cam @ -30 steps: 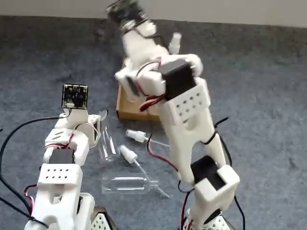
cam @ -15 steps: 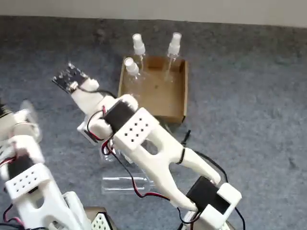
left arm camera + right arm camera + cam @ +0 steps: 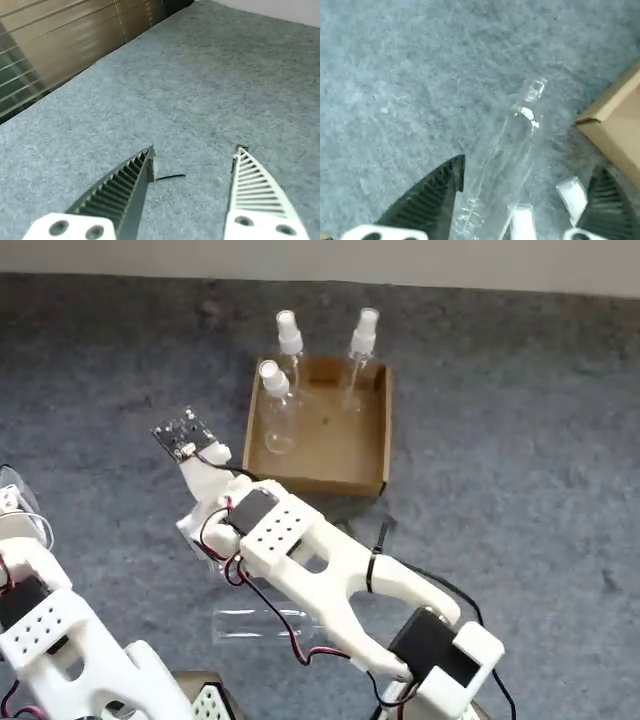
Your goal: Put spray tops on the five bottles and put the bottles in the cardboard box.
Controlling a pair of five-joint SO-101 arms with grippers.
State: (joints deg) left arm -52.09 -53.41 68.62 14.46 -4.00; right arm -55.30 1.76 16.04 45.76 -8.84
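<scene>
Three bottles [image 3: 277, 420] with spray tops [image 3: 289, 328] stand in the cardboard box [image 3: 340, 448]. A bottle with open neck [image 3: 512, 136] lies on the carpet [image 3: 225, 75] near the box corner, under the right gripper [image 3: 530, 166], which is wide open and holds nothing. The left gripper [image 3: 195, 150] is also open and empty, over carpet
</scene>
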